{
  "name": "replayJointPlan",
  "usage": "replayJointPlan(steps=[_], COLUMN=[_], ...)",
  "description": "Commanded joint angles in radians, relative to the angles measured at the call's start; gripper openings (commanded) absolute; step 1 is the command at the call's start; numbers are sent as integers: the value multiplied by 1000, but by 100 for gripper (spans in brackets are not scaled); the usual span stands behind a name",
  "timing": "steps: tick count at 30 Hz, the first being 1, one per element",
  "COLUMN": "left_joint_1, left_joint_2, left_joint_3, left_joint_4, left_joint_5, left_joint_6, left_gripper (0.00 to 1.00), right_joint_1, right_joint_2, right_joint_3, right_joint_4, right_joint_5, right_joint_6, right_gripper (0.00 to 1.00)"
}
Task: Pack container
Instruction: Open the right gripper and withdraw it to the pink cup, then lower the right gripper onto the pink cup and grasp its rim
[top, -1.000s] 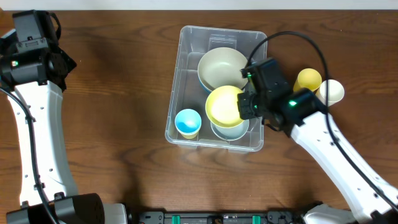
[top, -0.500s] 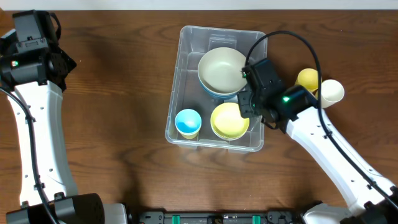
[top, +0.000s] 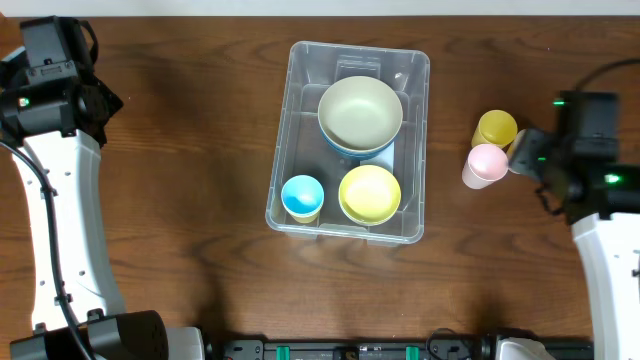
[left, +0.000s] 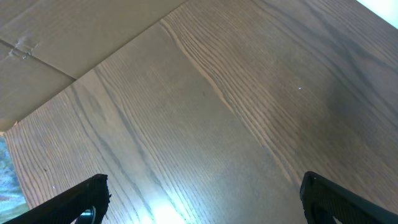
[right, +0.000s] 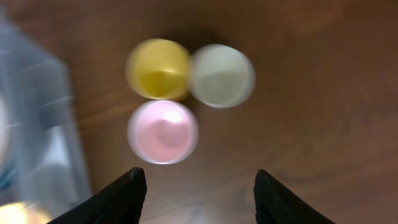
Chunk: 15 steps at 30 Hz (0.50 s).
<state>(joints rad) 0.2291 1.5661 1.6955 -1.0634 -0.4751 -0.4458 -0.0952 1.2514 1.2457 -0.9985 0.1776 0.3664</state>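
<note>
Container (right: 37, 118) blurred, cut at frame edge; right fingers (right: 126, 194) spread, empty

Pastels are popping against dark wood

The table (top: 200, 150) is showing deep brown with streaky, paler grain, and the container (top: 288, 130) is reading clear and colourless on it. Inside, a pale cream-green bowl (top: 360, 110) is covering a blue bowl (top: 350, 152) that is peeking out at its lower rim, a yellow bowl (top: 370, 193) is glowing at the lower right, and a sky-blue cup (top: 302, 196) is shining at the lower left. Over at the right of the frame, a yellow cup (top: 495, 128) and a pink cup (top: 486, 165) are standing out, and the right wrist view is adding a cream cup (right: 221, 75). The left arm (top: 60, 220) and right arm (top: 610, 270) are showing white with black housings and small green lights.
</note>
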Motion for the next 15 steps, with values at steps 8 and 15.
replayJointPlan(steps=[8, 15], left_joint_1=[3, 3], left_joint_2=[4, 4], left_joint_3=[4, 4], left_joint_4=[-2, -2], left_joint_5=[-15, -14], left_joint_6=[-9, -9], left_gripper=[98, 98], right_joint_1=[-133, -133], right_joint_2=[169, 287], right_joint_3=[-38, -66], right_joint_4=[38, 109], right_joint_5=[-214, -242], right_joint_6=[-35, -34], right_gripper=[56, 52])
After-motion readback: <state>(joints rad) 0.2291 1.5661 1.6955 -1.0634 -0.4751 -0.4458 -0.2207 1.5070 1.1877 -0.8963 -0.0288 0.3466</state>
